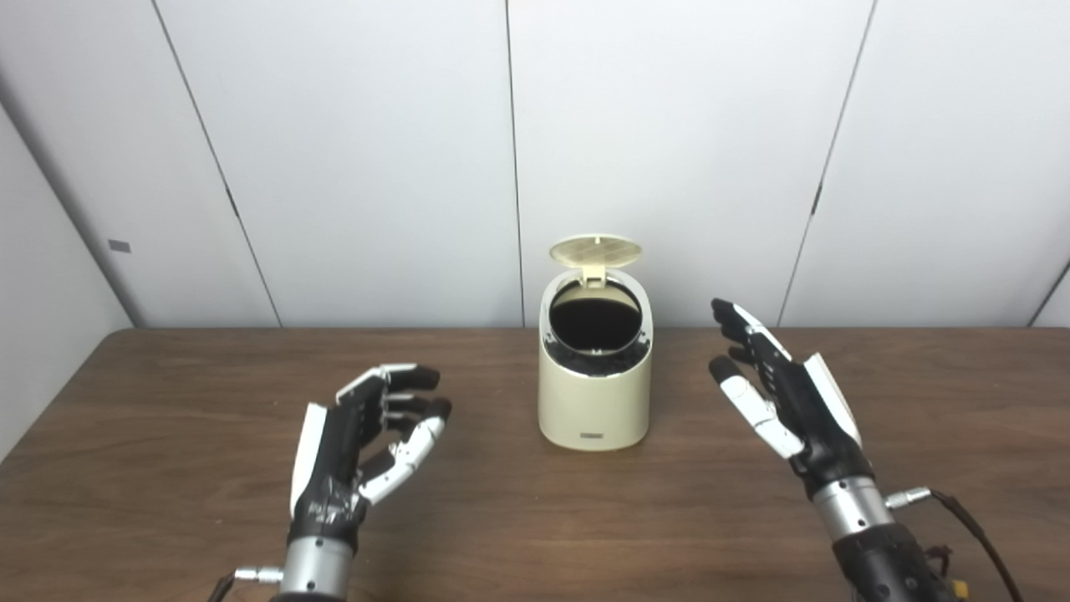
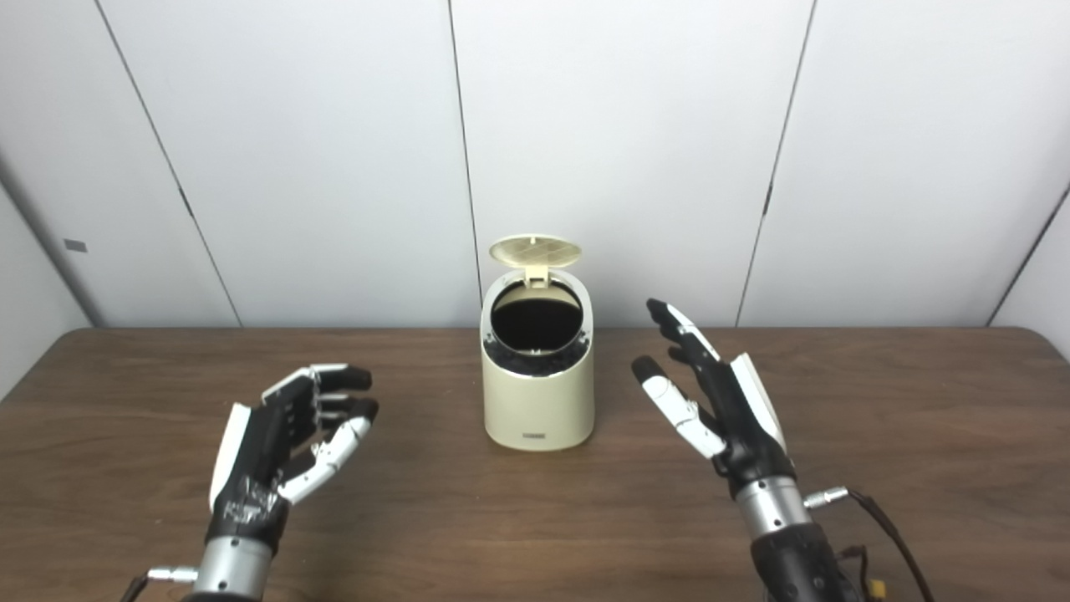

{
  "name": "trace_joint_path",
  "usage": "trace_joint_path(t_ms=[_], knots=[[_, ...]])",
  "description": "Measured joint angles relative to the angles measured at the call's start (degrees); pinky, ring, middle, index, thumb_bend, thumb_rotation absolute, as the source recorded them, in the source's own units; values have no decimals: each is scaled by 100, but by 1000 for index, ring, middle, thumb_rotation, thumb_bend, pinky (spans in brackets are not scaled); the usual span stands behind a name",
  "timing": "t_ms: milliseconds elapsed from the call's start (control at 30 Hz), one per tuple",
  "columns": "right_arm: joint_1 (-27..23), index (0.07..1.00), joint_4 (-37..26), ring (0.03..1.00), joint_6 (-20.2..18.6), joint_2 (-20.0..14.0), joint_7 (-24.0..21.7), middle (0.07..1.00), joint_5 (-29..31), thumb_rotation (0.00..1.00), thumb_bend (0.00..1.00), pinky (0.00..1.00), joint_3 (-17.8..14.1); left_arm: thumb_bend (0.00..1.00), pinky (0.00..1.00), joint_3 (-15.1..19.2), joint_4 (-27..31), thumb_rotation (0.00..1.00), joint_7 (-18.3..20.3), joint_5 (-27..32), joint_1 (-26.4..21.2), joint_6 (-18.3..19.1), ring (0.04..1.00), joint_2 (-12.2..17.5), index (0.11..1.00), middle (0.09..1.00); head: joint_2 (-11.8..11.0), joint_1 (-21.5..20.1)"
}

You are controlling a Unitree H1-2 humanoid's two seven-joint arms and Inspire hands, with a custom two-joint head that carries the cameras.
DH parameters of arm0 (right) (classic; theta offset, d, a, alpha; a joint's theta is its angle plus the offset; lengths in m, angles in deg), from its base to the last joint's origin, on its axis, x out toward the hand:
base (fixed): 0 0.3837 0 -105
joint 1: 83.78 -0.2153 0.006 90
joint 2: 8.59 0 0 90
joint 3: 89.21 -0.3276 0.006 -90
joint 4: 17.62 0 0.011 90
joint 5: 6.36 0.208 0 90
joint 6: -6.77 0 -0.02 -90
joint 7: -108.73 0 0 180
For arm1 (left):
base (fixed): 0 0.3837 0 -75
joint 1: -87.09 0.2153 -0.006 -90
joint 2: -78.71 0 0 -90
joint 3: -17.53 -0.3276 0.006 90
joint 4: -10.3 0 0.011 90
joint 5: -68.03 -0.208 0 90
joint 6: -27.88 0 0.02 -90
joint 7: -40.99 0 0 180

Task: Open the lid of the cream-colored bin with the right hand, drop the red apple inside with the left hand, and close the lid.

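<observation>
The cream-colored bin (image 1: 594, 393) stands upright at the middle of the brown table, its round lid (image 1: 595, 250) swung up on the rear hinge and the dark inside showing. My left hand (image 1: 368, 443) hovers left of the bin, fingers loosely curled and apart, holding nothing. To the bin's right, my right hand (image 1: 782, 393) is open with fingers stretched forward, apart from the bin. No red apple shows in either view.
The wooden table (image 1: 167, 468) runs wide to both sides, with its far edge against white wall panels (image 1: 376, 150). A cable (image 1: 974, 527) trails from my right wrist at the lower right.
</observation>
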Motion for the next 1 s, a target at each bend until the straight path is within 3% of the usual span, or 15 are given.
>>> trace_joint_path(t_ms=[300,367,433,533,700,1000], knots=[[-841,884,169,885,-557,14,-51,911,-253,825,535,825,75,587,972,83,-564,890,179,664,301,-300,966,-60,996,979,9,-79],[-1089,883,308,898,-538,7,-50,918,-376,840,523,840,180,607,970,106,-648,888,201,750,329,-325,966,-54,996,979,0,-88],[-1351,900,504,962,-526,-49,-45,944,-611,875,522,929,299,626,981,119,-728,872,236,862,352,-346,978,-60,1000,990,0,-88],[-1646,905,733,996,-429,-216,-34,949,-926,857,523,988,442,620,970,116,-755,862,288,1034,412,-366,973,-64,1000,985,18,-62],[-2136,904,1265,995,-261,-434,-33,957,-1253,821,532,888,570,649,949,85,-738,855,287,1066,467,-422,953,-69,981,965,9,-53],[-2514,809,1768,1000,-95,-543,-273,957,-1768,834,525,945,1145,656,933,101,-737,839,274,1095,463,-424,943,-67,960,953,18,-79]])
